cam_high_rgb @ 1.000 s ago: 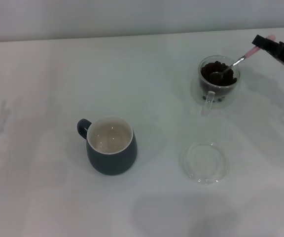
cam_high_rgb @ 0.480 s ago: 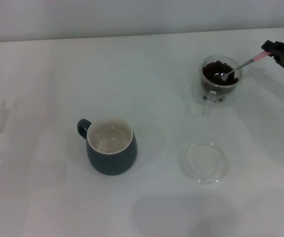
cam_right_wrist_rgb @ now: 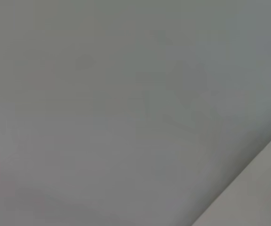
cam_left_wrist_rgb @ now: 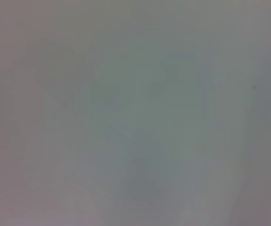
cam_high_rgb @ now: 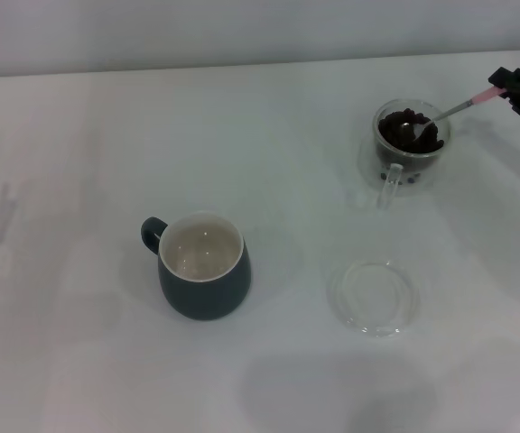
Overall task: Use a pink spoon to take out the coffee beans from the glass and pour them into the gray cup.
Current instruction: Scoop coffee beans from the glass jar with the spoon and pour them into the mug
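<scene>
The right gripper (cam_high_rgb: 506,87) at the head view's right edge pinches the pale handle of the pink spoon (cam_high_rgb: 459,106). Its metal bowl slants down to its left into the coffee beans (cam_high_rgb: 411,132) heaped in the clear glass (cam_high_rgb: 404,149). Nearer the robot lies a flat clear saucer (cam_high_rgb: 374,297); well left sits the squat gray cup (cam_high_rgb: 202,264) on the white table (cam_high_rgb: 79,162).

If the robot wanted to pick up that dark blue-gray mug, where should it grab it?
Probably by the loop handle of the gray cup. The cup stands upright, and its handle sticks out on the robot's left and a little away from it. So the left arm, not in view now, would suit. The right gripper is busy holding the pink spoon in the glass.
</scene>
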`<state>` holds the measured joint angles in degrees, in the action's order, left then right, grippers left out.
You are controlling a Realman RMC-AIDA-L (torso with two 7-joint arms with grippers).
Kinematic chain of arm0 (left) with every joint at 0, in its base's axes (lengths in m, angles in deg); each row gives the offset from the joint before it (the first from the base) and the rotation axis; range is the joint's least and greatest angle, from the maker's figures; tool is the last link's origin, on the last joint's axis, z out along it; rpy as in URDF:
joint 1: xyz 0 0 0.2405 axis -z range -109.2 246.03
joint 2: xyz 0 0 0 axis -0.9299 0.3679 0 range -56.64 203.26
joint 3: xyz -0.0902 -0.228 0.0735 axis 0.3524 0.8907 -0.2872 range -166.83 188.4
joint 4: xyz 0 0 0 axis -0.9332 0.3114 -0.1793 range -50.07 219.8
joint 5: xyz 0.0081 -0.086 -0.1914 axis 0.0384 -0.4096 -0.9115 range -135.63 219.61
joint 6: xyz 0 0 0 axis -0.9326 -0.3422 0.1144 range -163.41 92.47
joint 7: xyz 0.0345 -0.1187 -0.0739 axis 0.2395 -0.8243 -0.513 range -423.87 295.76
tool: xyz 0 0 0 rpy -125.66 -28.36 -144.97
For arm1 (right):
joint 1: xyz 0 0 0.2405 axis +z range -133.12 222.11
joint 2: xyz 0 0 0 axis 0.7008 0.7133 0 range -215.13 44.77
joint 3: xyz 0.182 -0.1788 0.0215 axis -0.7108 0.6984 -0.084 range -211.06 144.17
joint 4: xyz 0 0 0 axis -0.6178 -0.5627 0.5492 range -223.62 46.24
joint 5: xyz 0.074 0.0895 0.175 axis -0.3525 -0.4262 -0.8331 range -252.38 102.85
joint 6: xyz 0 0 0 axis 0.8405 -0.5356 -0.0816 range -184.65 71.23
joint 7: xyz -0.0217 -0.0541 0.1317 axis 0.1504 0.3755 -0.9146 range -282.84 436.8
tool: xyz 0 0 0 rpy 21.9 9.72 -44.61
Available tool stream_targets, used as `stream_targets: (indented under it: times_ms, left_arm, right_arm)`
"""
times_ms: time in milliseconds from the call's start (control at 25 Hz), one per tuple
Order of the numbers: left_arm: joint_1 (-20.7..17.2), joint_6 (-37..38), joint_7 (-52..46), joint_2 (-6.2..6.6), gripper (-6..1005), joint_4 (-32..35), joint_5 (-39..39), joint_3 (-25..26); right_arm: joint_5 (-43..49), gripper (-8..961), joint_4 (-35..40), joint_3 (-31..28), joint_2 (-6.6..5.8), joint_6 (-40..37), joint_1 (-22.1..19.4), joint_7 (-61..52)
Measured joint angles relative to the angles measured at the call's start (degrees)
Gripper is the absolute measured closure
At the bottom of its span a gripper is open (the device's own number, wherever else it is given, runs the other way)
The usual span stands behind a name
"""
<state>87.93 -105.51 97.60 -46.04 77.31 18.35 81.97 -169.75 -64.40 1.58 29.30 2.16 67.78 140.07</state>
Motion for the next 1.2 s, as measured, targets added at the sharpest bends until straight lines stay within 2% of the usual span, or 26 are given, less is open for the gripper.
stream_targets:
  times_ms: [360,760,1200]
  left_arm:
    - [0.0,0.0,0.0,0.00,165,0.0,0.0,0.1]
    - [0.7,0.0,0.1,0.08,166,0.0,-1.4,0.1]
    - [1.3,0.0,0.2,0.12,166,0.1,-1.5,0.1]
  right_arm:
    - [-0.9,805,0.1,-0.2,-0.47,-1.0,0.0,-6.3]
    - [-1.3,805,-0.2,-0.1,-3.07,1.3,0.1,-11.0]
    - [0.4,804,0.5,3.3,-4.23,5.8,2.6,-15.5]
